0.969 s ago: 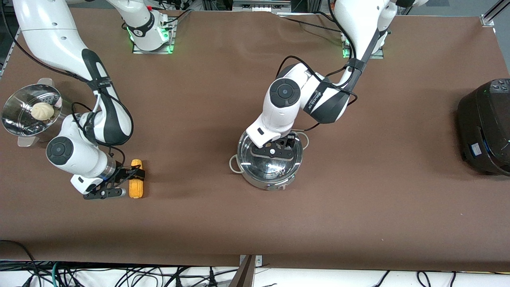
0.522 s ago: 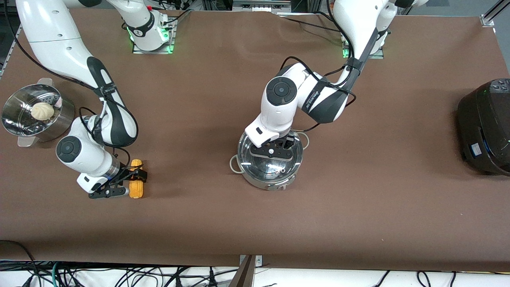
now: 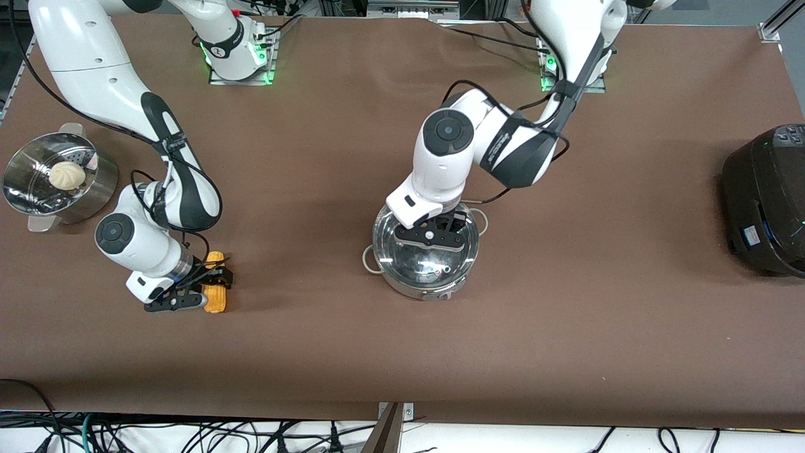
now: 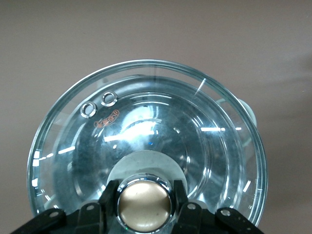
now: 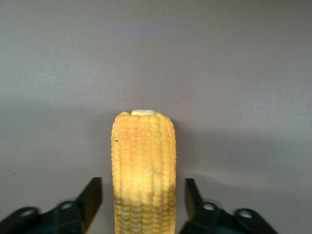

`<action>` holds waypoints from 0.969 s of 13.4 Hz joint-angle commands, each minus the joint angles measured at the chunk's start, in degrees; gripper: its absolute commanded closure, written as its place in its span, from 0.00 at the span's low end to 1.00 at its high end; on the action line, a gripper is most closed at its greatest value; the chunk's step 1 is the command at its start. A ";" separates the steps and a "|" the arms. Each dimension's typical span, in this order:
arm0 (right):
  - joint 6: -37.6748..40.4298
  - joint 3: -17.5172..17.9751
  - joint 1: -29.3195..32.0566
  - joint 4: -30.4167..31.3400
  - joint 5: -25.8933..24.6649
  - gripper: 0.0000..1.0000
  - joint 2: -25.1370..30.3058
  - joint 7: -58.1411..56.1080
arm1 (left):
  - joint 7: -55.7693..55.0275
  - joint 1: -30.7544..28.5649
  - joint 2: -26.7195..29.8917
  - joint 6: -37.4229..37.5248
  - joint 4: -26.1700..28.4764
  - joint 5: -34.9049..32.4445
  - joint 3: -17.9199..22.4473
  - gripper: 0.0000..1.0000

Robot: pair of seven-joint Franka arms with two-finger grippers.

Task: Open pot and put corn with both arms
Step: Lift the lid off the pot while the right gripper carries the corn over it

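Note:
The steel pot (image 3: 427, 286) stands mid-table with its clear glass lid (image 3: 415, 258) over it. My left gripper (image 3: 443, 229) is shut on the lid's round knob (image 4: 145, 207), with one finger on each side; the lid (image 4: 146, 122) fills the left wrist view. The yellow corn (image 3: 216, 303) lies on the brown table toward the right arm's end. My right gripper (image 3: 214, 283) is open, low over the corn. In the right wrist view its fingers (image 5: 92, 195) stand on either side of the corn (image 5: 144, 156) with gaps between.
A steel steamer pot (image 3: 94, 189) holding a bun (image 3: 67, 175) stands at the right arm's end of the table. A large black rice cooker (image 3: 764, 201) stands at the left arm's end. Bare brown table lies between the corn and the pot.
My right arm has come down a little toward the table, its gripper staying around the corn. My left arm's wrist has risen slightly, and the lid looks a bit higher.

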State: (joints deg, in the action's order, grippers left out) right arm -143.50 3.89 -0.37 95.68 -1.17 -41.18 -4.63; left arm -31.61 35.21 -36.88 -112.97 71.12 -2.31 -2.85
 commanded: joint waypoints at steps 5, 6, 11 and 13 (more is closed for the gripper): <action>9.51 1.47 0.46 -0.84 0.37 0.99 4.59 -0.38 | 2.33 -6.72 8.84 13.47 0.25 -1.20 0.57 0.77; 13.56 2.95 0.46 -1.80 0.47 0.99 7.05 0.06 | 5.74 -8.39 9.19 15.39 0.25 -1.29 0.65 0.77; 34.30 12.26 0.02 -13.02 3.72 0.96 13.58 14.44 | 23.49 -18.22 10.34 19.98 2.79 -1.38 0.65 0.78; 39.33 17.44 -1.37 -18.84 3.02 0.96 13.49 23.05 | 31.40 -22.97 10.43 19.63 5.16 -1.38 0.65 0.78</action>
State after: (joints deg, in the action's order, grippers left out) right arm -108.76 17.41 -0.88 82.35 1.78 -26.48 11.64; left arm -7.27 16.24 -29.06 -93.41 72.34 -2.54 -1.42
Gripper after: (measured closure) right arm 0.722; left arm 0.502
